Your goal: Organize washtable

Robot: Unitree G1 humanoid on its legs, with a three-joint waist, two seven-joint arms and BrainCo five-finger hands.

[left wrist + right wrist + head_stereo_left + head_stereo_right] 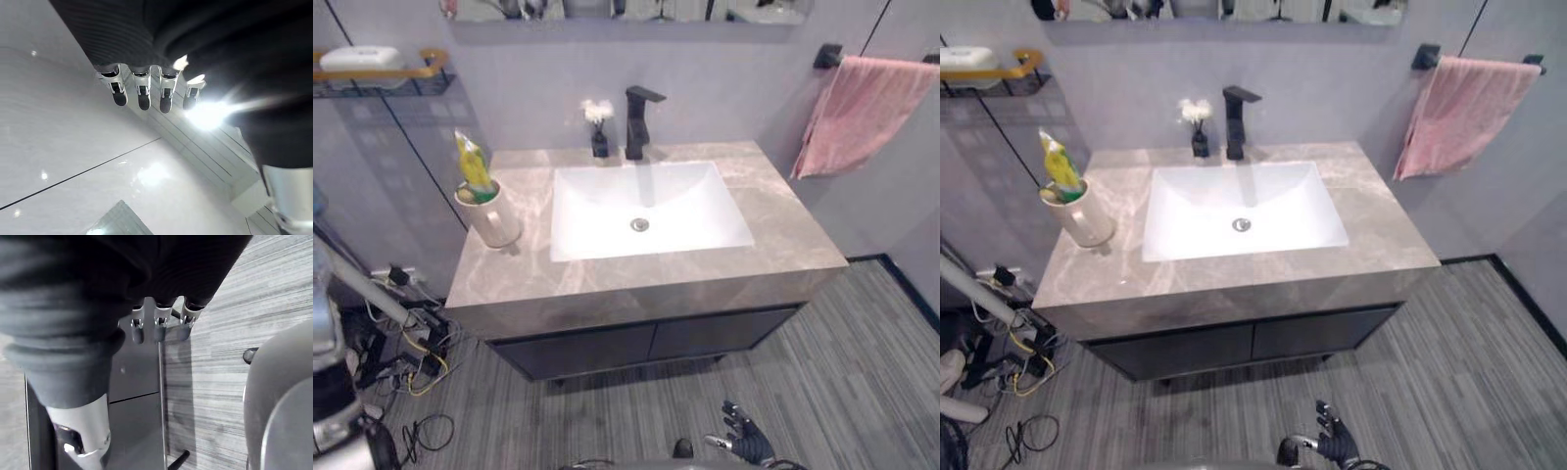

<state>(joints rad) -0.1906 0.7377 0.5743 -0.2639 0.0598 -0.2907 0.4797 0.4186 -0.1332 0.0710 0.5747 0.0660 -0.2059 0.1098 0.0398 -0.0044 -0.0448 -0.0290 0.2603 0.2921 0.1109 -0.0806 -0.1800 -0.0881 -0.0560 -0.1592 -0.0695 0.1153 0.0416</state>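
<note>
The grey marble washtable [773,211] holds a white sink [607,211] with a black faucet [637,122] behind it. A small black vase of white flowers [598,132] stands left of the faucet. At the counter's left edge a beige cup [494,217] holds a yellow-green tube [473,168]. My right hand [747,438] hangs low over the floor in front of the cabinet, fingers relaxed and empty. In the left wrist view my left hand [143,95] has its fingers straight against a pale ceiling and holds nothing.
A pink towel [857,113] hangs on a black bar on the right wall. A wire shelf [382,70] on the left wall carries a white dish [360,57]. Dark cabinet doors [607,348] sit under the counter. Striped grey floor lies in front.
</note>
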